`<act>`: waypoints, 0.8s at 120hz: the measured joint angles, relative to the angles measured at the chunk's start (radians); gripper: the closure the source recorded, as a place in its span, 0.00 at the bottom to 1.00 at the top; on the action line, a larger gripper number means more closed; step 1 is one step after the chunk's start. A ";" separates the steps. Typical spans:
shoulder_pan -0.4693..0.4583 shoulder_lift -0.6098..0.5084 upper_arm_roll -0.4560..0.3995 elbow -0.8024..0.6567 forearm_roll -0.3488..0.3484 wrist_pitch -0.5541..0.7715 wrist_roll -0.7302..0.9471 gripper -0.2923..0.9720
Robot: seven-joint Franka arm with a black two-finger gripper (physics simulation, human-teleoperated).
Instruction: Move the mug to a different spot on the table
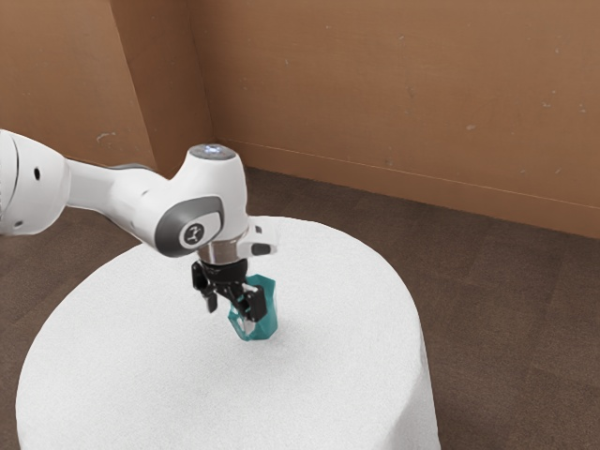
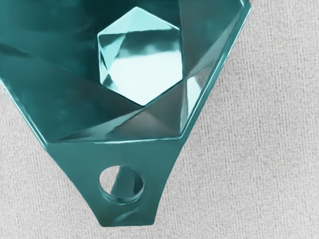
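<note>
The teal faceted mug (image 1: 265, 316) stands on the bench (image 1: 112, 375), directly beneath and against the end effector (image 1: 230, 309). Whether the end effector grips it cannot be determined. The wrist view looks down into the mug (image 2: 139, 74). The bench is round and white, set on a dark floor (image 1: 506, 309) before brown walls (image 1: 394, 84). The arm (image 1: 122, 192) reaches in from the exterior view's left, its hand pointing down.

Teal faceted mug (image 1: 266, 311), hexagonal floor, round-holed handle; mouth up, directly beneath tool (image 1: 232, 308).
</note>
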 joint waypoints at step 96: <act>0.037 0.082 0.010 0.014 0.003 0.112 0.095 0.24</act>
